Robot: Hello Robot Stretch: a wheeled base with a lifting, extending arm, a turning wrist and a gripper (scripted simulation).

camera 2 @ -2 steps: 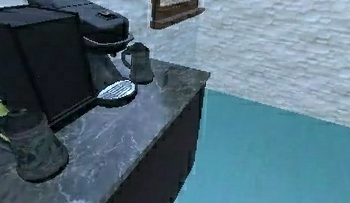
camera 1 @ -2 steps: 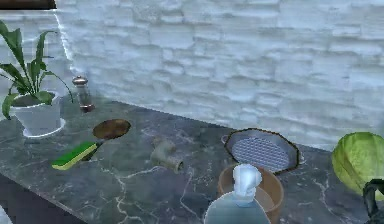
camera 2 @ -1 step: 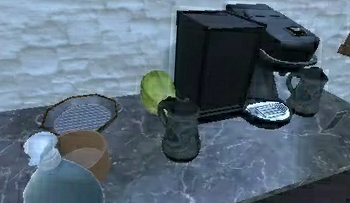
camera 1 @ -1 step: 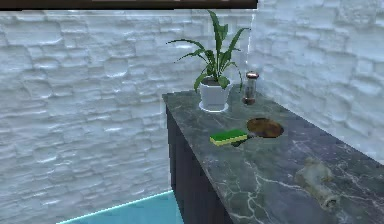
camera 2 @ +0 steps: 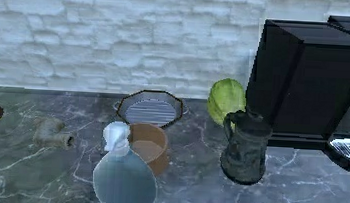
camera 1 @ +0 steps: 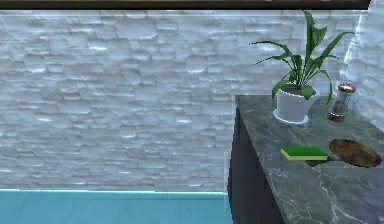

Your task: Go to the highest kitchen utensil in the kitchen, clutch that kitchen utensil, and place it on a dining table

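Note:
A dark green marble counter (camera 2: 39, 168) runs across the arm side view. On it stand a clear glass vessel with a white neck (camera 2: 124, 179), a brown cup (camera 2: 151, 145) behind it, and a dark metal jug with a handle (camera 2: 246, 146). A round dark-rimmed dish with a grey striped middle (camera 2: 150, 108) lies near the wall. A small grey object (camera 2: 51, 133) lies toward the left. In the forward view the same counter (camera 1: 300, 180) carries a green sponge (camera 1: 304, 153) and a flat brown round thing (camera 1: 354, 152).
A white stone wall (camera 1: 110, 90) backs the counter. A potted plant in a white pot (camera 1: 296, 100) and a tall shaker (camera 1: 343, 102) stand at the counter's back. A green lettuce (camera 2: 226, 100) sits beside a large black appliance (camera 2: 304, 76). Teal floor (camera 1: 100, 208) lies below.

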